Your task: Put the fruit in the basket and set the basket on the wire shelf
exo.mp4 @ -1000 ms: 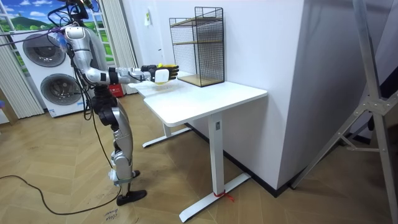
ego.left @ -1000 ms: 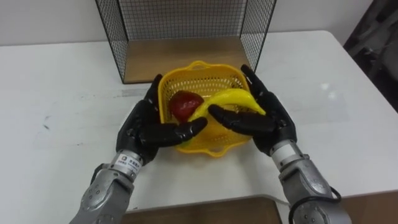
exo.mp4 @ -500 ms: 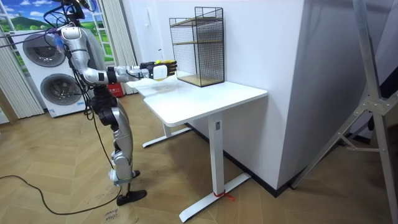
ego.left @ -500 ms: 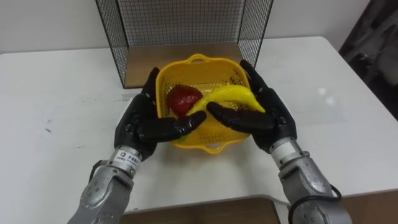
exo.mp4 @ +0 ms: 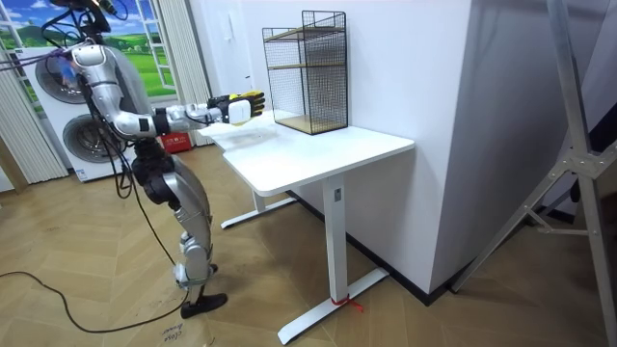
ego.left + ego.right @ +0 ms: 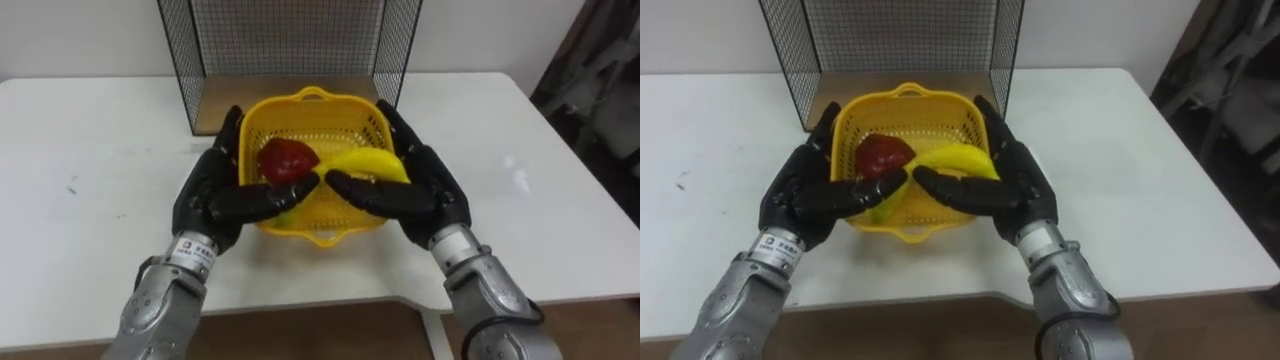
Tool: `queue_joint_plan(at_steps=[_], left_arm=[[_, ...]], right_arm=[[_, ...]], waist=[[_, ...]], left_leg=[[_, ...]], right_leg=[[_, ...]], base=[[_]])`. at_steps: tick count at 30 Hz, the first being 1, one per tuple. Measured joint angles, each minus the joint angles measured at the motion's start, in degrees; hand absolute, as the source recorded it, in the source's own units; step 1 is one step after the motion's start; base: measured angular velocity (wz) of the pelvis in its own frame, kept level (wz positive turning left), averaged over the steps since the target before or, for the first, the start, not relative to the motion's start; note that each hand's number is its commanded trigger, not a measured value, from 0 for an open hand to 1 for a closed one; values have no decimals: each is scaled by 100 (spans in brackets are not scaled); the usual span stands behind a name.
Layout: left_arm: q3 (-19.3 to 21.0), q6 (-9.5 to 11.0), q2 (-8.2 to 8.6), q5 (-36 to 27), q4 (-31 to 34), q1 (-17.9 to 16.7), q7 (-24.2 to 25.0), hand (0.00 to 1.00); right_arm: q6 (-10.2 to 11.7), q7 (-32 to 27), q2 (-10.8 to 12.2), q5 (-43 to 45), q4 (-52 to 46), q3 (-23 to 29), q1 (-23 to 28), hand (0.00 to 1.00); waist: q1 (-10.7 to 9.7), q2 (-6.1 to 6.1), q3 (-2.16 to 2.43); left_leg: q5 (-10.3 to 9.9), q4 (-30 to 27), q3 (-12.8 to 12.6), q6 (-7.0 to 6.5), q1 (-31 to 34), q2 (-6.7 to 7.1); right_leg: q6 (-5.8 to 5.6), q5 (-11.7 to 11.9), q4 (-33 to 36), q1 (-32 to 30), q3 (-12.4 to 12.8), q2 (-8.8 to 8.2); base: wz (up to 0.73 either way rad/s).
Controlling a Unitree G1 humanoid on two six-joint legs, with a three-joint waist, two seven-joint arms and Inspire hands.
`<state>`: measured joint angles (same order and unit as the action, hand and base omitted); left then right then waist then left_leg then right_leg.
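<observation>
Basket (image 6: 325, 228) with apple (image 6: 285, 160) and banana (image 6: 365, 162) above the white table (image 6: 90, 130).
Left hand (image 6: 215, 195) and right hand (image 6: 425, 190) clasp its sides, thumbs reaching in over the fruit; wire shelf (image 6: 290, 40) just beyond, on the far side; wood floor (image 5: 96, 280).

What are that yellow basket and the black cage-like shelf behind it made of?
The basket looks like moulded plastic: uniform glossy yellow, with walls pierced by a regular lattice of small holes. The wire shelf appears to be thin metal wire in a square grid, probably coated matte black. Its board looks like wood, or a wood-look laminate.
</observation>
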<state>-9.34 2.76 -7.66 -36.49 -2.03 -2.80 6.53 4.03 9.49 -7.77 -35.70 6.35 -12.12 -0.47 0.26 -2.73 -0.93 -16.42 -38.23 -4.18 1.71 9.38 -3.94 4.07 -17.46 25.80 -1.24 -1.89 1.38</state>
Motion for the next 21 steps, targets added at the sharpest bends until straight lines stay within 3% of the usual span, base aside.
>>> queue_joint_plan(at_steps=[1,2,3,4,5,6,7,8,9,10,14,18,20,21], left_arm=[[-32,-5,63,0,12,2,1,0],[-63,-5,65,1,19,2,2,0],[-85,-5,63,1,21,0,2,0],[-81,-3,55,1,19,-2,3,0],[-81,-3,39,1,18,-7,4,0],[-8,20,15,0,21,-1,4,0],[37,83,-11,-19,23,-1,4,0],[29,94,-17,-24,23,-2,4,0],[-13,94,-4,-41,22,-2,4,0],[-34,94,1,-56,21,-2,4,0],[-62,130,-29,-93,19,7,3,0],[-89,146,5,-92,20,8,3,0],[-87,147,-5,-96,56,11,3,0],[-89,147,-3,-102,80,11,3,0]], right_arm=[[-20,-2,-64,-32,3,26,-3,0],[-36,0,-93,-46,2,44,-4,0],[-63,0,-138,-47,2,61,-3,0],[-128,6,-141,-37,9,39,15,0],[-169,7,-140,-26,9,36,46,0],[-187,7,-117,-23,8,26,94,0],[-196,7,-89,-53,7,-7,99,0],[-197,7,-94,-65,5,-14,105,0],[-198,7,-116,-112,-9,-10,104,0],[-198,5,-127,-120,-14,-5,99,0],[-196,-12,-126,-119,-44,-8,82,0],[-196,-55,-110,-108,-119,2,81,0],[-196,-68,-92,-90,-136,3,70,0],[-192,-69,-94,-56,-161,25,60,0]], waist=[[46,-76,-1],[92,-141,-14],[211,-69,21],[325,-20,60],[359,-21,86],[340,-41,156],[318,-166,139],[312,-216,128],[319,-238,119],[326,-232,82],[290,-278,45],[285,-266,34],[283,-264,29],[271,-281,19]], left_leg=[[39,448,-38,-41,264,219],[128,768,-36,-50,380,324],[442,1438,8,-20,557,405],[925,1914,138,-86,603,420],[1150,1997,186,-96,572,427],[1346,2070,189,-155,452,479],[1363,2077,106,-165,376,519],[1373,2055,108,-181,361,558],[1480,1948,104,-320,392,581],[1524,1779,104,-453,428,599],[1132,1433,16,-608,520,833],[608,942,-94,-813,595,1087],[403,726,-132,-894,585,1126],[298,662,-173,-956,499,1180]], right_leg=[[2,-5,-18,-7,218,-35],[1,-5,-16,-8,318,-41],[-1,-9,-26,0,380,-28],[-4,-86,12,11,370,-12],[-48,-150,15,72,372,-12],[-110,-240,11,144,363,-37],[-174,-279,-1,214,344,-105],[-187,-299,-9,245,346,-139],[-211,-351,-4,268,360,-155],[-201,-404,-2,330,384,-165],[-331,-678,135,360,399,-433],[-571,-954,809,252,271,-753],[-747,-850,1725,-23,34,-905],[-826,-655,2317,-242,4,-1056]], base=[[31],[-6],[-35],[-41],[-21],[-8],[0],[-4],[-4],[-6],[-1],[3],[9],[3]])
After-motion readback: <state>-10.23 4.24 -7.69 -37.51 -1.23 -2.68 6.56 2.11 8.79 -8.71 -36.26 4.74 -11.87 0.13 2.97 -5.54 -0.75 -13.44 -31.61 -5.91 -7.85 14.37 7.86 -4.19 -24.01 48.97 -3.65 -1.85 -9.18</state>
